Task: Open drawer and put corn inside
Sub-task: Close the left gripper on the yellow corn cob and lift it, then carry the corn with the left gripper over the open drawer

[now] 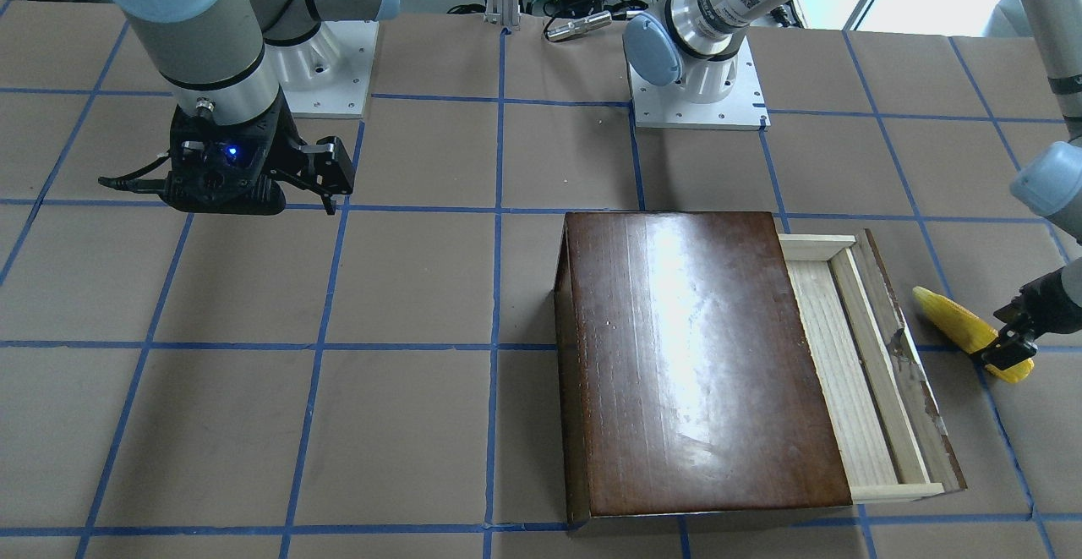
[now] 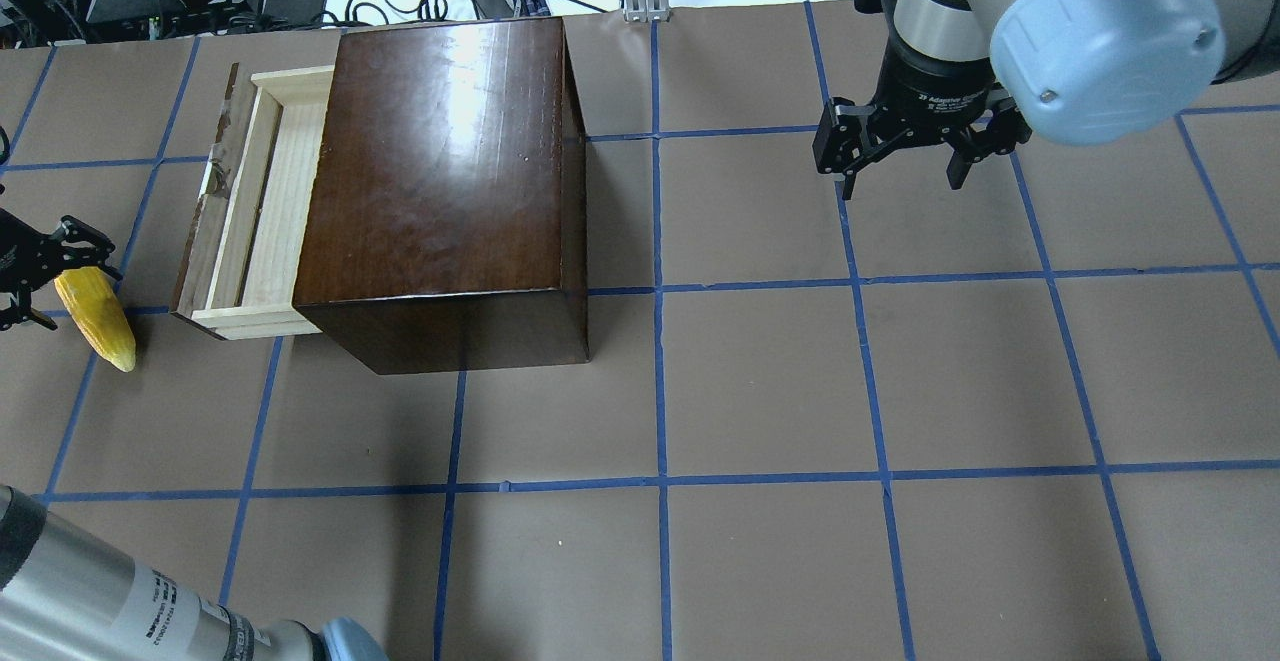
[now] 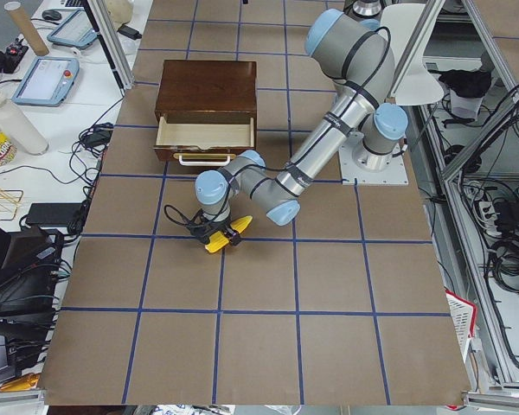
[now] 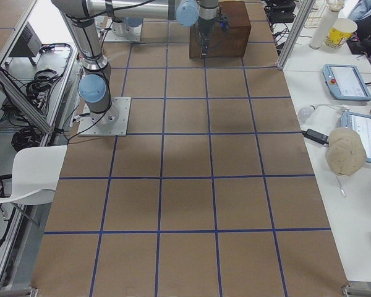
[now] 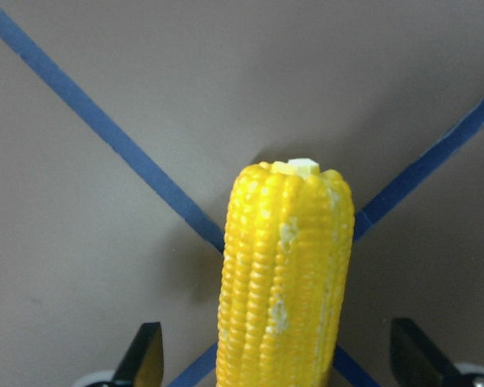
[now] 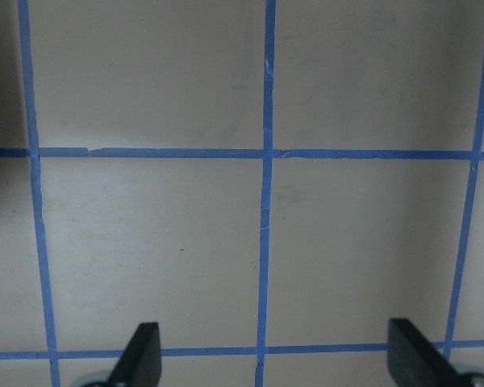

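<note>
The corn [image 2: 100, 323] lies on the table to the left of the drawer's front in the top view, and to the right of it in the front view [image 1: 953, 325]. My left gripper [image 2: 45, 281] is open, low at the corn's thick end, with a fingertip [image 5: 145, 355] on either side of the cob and a gap on each side. The drawer [image 2: 270, 201] stands pulled partly out of the dark-brown box [image 2: 440, 171], and its pale tray [image 1: 845, 373] is empty. My right gripper [image 2: 900, 181] is open and empty over bare table, far to the right of the box.
The box takes up the far left of the table near its back edge. The drawer's whitish handle [image 3: 203, 160] faces the corn. Both arm bases [image 1: 697, 90] stand at the robot side. Cables and gear lie beyond the table's far edge.
</note>
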